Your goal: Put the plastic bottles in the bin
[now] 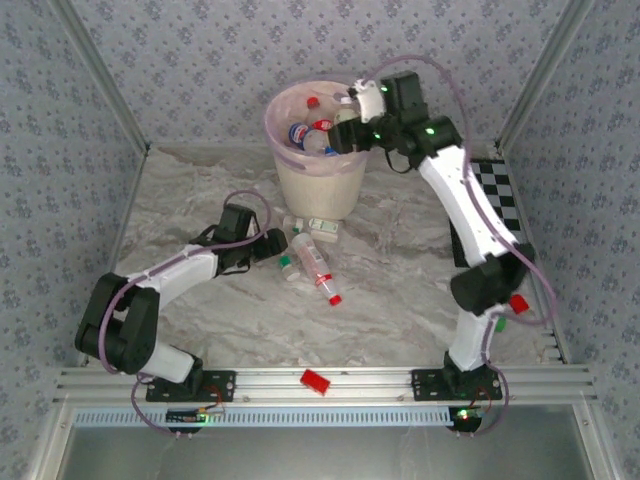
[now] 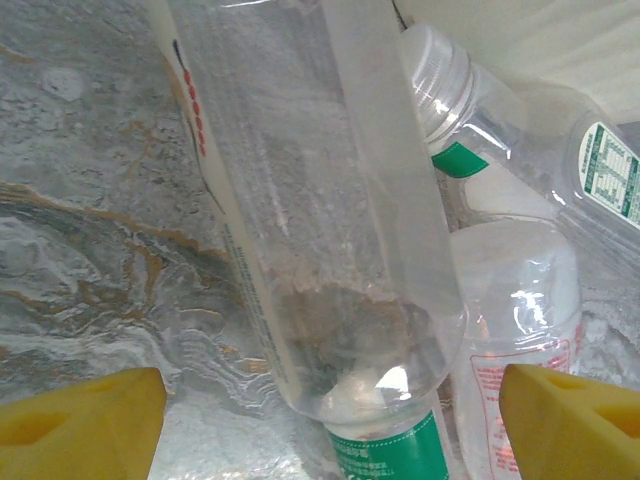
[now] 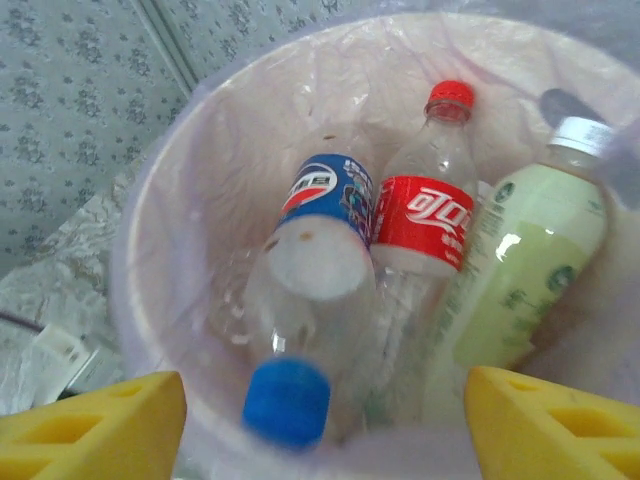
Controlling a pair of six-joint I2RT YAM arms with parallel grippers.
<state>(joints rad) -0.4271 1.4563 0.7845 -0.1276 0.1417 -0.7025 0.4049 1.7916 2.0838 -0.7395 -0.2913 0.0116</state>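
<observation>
The bin (image 1: 312,178), cream with a pink liner, stands at the back of the table. My right gripper (image 1: 347,122) hangs open over its rim (image 3: 150,230). Below its yellow fingers (image 3: 92,428) a blue-capped bottle (image 3: 300,300) with a blue label is blurred inside the bin, beside a red-labelled bottle (image 3: 428,215) and a pale green one (image 3: 510,285). My left gripper (image 1: 276,243) is open, low over the bottles lying in front of the bin. A clear bottle (image 2: 320,220) lies between its fingertips (image 2: 85,425), a green band at its neck. A red-capped bottle (image 1: 318,272) lies nearby.
More clear bottles (image 2: 520,330) crowd the right of the left wrist view. White bottles (image 1: 322,228) lie at the bin's foot. A chequered board (image 1: 500,195) lies at the right edge. A red block (image 1: 316,381) sits on the front rail.
</observation>
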